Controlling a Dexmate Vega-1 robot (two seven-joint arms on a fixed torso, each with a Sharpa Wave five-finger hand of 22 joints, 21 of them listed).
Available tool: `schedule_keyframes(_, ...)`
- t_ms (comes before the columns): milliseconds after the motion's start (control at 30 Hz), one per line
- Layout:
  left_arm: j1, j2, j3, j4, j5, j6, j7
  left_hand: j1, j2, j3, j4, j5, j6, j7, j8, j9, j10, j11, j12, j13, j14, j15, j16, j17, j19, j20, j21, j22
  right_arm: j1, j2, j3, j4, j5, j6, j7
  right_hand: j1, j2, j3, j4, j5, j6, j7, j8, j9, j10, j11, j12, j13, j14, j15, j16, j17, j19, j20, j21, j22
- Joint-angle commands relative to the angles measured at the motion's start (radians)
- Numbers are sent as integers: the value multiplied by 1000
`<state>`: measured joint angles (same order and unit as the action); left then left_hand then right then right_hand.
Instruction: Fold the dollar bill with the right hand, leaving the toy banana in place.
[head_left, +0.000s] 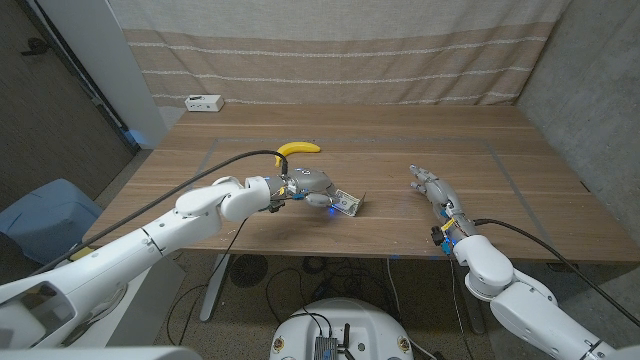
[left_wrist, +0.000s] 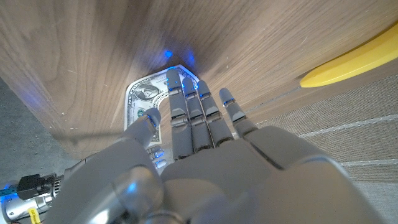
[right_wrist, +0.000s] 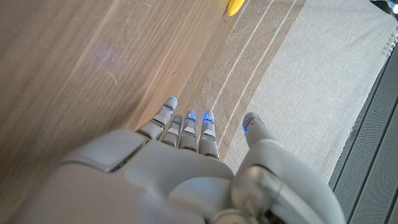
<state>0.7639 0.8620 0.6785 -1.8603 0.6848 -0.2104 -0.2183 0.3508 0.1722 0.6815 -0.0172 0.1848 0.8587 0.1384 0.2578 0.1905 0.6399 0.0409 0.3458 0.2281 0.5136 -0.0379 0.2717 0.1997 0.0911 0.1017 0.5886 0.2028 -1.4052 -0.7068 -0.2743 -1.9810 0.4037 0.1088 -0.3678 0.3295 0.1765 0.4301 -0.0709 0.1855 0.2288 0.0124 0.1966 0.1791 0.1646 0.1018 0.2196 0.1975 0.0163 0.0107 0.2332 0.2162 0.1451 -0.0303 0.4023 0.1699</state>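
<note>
A dollar bill (head_left: 348, 204) lies near the middle of the wooden table (head_left: 500, 170), and its right end looks slightly lifted. My left hand (head_left: 305, 187) reaches over the bill's left part. In the left wrist view, its straight fingers (left_wrist: 186, 112) lie over the bill (left_wrist: 142, 93), fingertips on or just above it, gripping nothing. The yellow toy banana (head_left: 298, 148) lies just behind that hand, apart from it, and shows as the banana (left_wrist: 351, 62) beside the fingers. My right hand (head_left: 432, 190) stays at the table's right, fingers stretched out and holding nothing, well away from the bill. The right hand (right_wrist: 186, 168) points toward the curtain.
A small white box (head_left: 203, 102) sits at the table's back left corner. A striped curtain (head_left: 330, 50) hangs behind the table. A blue seat (head_left: 45, 215) stands off the left edge. Bare wood lies between the bill and my right hand.
</note>
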Motion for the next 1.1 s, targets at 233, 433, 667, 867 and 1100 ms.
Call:
schedule_keyframes(233, -33, -28, 35, 23, 9, 3, -49, -22, -11, 4, 5, -3, 0, -7, -8, 2, 9, -2, -3, -1, 4, 0, -3, -1, -6, 1, 5, 3, -18, -9, 11, -10, 0, -1, -2, 6, -3, 1, 5, 1, 10, 3, 3, 4, 11, 3, 5, 5, 10, 2, 7, 4, 8, -2, -4, 6)
schedule_keyframes(433, -38, -29, 46, 11, 37, 32, -74, -41, -20, -2, 10, -7, 41, 3, -1, 3, 46, 5, 2, -4, 46, 7, 3, -6, 3, -1, 11, 2, -18, -10, 11, -13, 0, -3, 1, 6, -5, 0, 5, 0, 11, 4, 3, 4, 12, 5, 5, 5, 10, 3, 7, 4, 10, 0, -5, 6)
schedule_keyframes(667, -46, -33, 61, 9, 57, 48, -100, -52, -22, 0, 10, -8, 5, 0, -24, 2, 19, 0, -19, -9, 15, 4, -22, -12, -5, -1, 9, 1, -25, -10, 8, -25, -27, -2, -16, 6, -5, -1, 6, 0, 47, 14, 12, 5, 44, 12, 14, 5, 43, 8, 18, 4, 36, 8, -2, 6)
schedule_keyframes(867, -52, -35, 66, 16, 52, 43, -103, -56, -23, 0, 10, -8, -1, -2, -30, 2, 16, -3, -24, -10, 9, 3, -28, -13, -5, 0, 9, 1, -43, -36, 11, -87, -109, -86, -80, -2, -8, 4, 19, 3, 341, 82, 67, 10, 346, 75, 104, 11, 363, 63, 144, 36, 287, 100, 70, 16)
schedule_keyframes(1100, -57, -39, 69, 23, 41, 33, -103, -60, -24, 1, 10, -9, -7, -7, -35, 1, 12, -5, -29, -11, 7, -2, -33, -14, -3, -1, 11, 1, -30, -127, 24, -147, -59, -212, 21, 5, -14, 8, 5, 4, 530, 94, 90, 11, 513, 96, 157, 11, 529, 63, 209, 61, 396, 119, 113, 20)
